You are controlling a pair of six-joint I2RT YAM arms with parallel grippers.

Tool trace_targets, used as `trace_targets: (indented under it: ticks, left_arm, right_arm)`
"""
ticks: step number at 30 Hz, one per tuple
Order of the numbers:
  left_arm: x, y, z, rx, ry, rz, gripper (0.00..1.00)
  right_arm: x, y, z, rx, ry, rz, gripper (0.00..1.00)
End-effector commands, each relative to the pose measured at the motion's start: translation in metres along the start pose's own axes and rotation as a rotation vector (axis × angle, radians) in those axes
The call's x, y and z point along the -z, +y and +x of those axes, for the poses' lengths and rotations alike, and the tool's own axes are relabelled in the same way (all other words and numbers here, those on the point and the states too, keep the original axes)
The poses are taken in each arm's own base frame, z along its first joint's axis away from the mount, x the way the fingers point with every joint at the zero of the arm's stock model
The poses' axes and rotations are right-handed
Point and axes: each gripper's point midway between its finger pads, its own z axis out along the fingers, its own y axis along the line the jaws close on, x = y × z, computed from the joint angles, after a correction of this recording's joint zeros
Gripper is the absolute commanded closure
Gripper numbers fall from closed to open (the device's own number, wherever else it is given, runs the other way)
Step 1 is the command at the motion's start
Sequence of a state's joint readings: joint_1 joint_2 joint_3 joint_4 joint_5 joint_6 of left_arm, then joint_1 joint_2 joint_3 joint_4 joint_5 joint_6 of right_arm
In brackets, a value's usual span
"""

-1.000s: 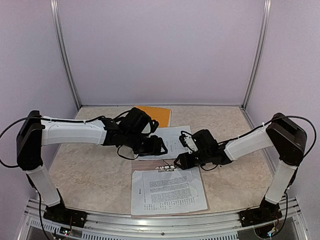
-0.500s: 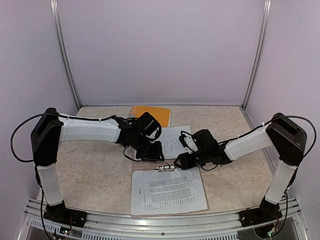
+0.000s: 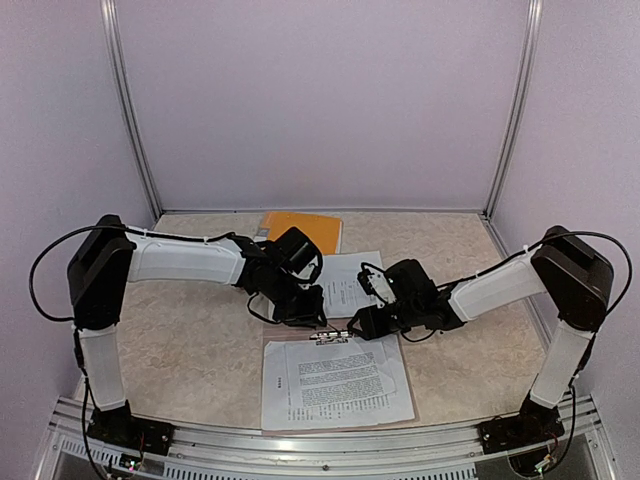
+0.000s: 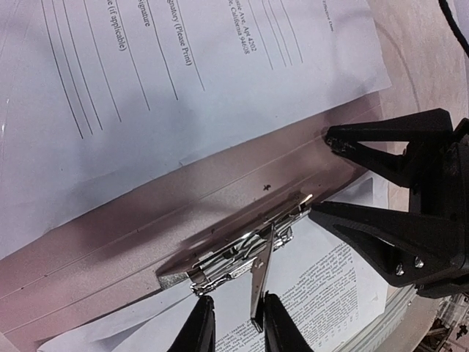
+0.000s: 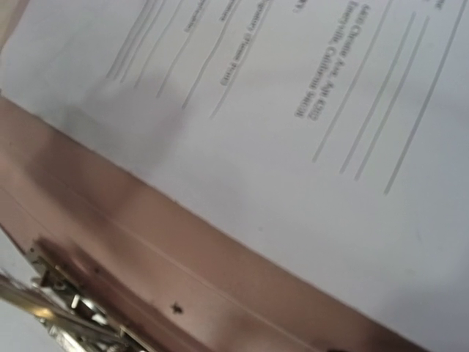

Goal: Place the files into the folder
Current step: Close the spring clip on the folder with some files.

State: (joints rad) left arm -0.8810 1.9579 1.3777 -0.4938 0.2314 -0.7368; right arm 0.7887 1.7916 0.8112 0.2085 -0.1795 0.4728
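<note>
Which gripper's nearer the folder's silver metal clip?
Left gripper straddles the lever of the silver metal clip; right gripper sits beside the clip's end, at the taupe folder's edge.

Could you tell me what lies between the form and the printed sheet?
A brown strip of the folder with its metal clip, clearest in the left wrist view.

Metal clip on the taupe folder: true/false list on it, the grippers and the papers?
1. The silver metal clip lever stands between the left gripper's fingers. True.
2. The right gripper is shut tight. False: its jaws stand apart.
3. The white printed sheets lie on the near side of the clip. True.
4. The clip sits on the orange folder. False: that one lies at the back of the table; the clip is on the taupe folder.
</note>
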Motion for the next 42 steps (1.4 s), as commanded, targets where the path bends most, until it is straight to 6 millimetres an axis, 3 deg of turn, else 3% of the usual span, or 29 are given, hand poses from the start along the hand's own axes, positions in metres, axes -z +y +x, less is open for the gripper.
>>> trace_targets:
  ticks: [1, 26, 33, 42]
  left_arm:
    - [-0.004, -0.006, -0.008, 0.006, 0.005, 0.046, 0.79]
    - [-0.002, -0.002, -0.013, 0.019, 0.016, 0.086, 0.94]
    - [-0.003, 0.013, -0.004, 0.047, 0.028, 0.07, 1.0]
    - [-0.021, 0.046, 0.028, 0.098, 0.076, 0.033, 1.0]
  right_arm:
    - [-0.007, -0.019, 0.049, -0.054, 0.152, 0.037, 0.49]
    - [-0.009, -0.02, 0.056, -0.064, 0.17, 0.029, 0.51]
    - [-0.009, -0.021, 0.058, -0.067, 0.175, 0.037, 0.52]
    - [-0.01, -0.025, 0.065, -0.073, 0.196, 0.05, 0.53]
